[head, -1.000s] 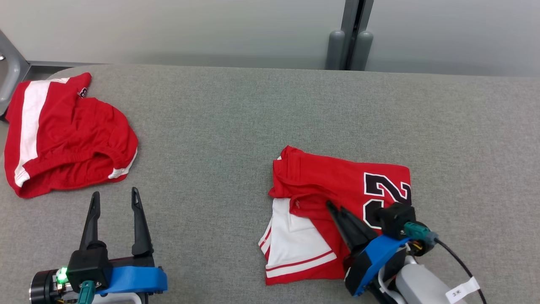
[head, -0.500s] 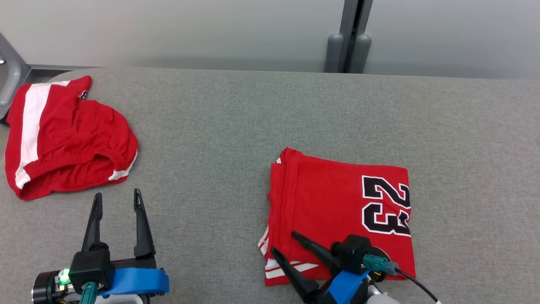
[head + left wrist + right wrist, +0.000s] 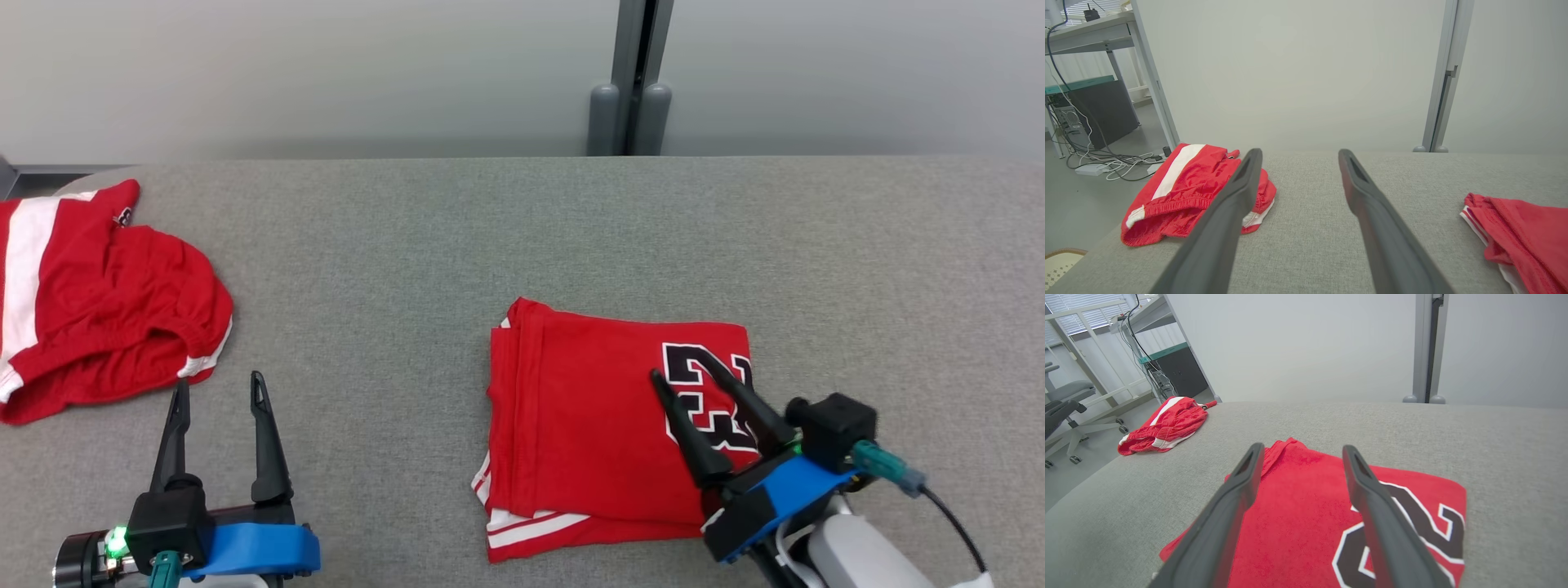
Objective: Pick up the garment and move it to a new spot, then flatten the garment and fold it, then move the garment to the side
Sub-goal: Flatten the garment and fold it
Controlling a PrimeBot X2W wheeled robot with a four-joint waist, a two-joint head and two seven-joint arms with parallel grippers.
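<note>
The garment [image 3: 571,408] is a red jersey with a black number, lying folded into a rectangle on the grey table [image 3: 408,245], right of centre. White-striped edges peek out at its lower left. My right gripper [image 3: 683,366] is open just above the number, with nothing between its fingers. In the right wrist view the right gripper [image 3: 1303,447] points across the garment [image 3: 1298,498]. My left gripper [image 3: 220,382] is open and empty over bare table at the lower left. In the left wrist view the left gripper [image 3: 1299,153] has the garment's edge [image 3: 1523,220] far to its right.
Crumpled red shorts [image 3: 98,302] with a white stripe lie at the table's far left, close to the edge. The same shorts [image 3: 1184,183] lie just ahead-left of my left fingers. A wall and a grey post [image 3: 629,82] stand behind the table. Beyond the left edge are desks, cables and a chair [image 3: 1065,400].
My right gripper has opened and let go of the garment's flap, which now lies flat over the white part. It then moved right, over the number. The head camera shifted.
</note>
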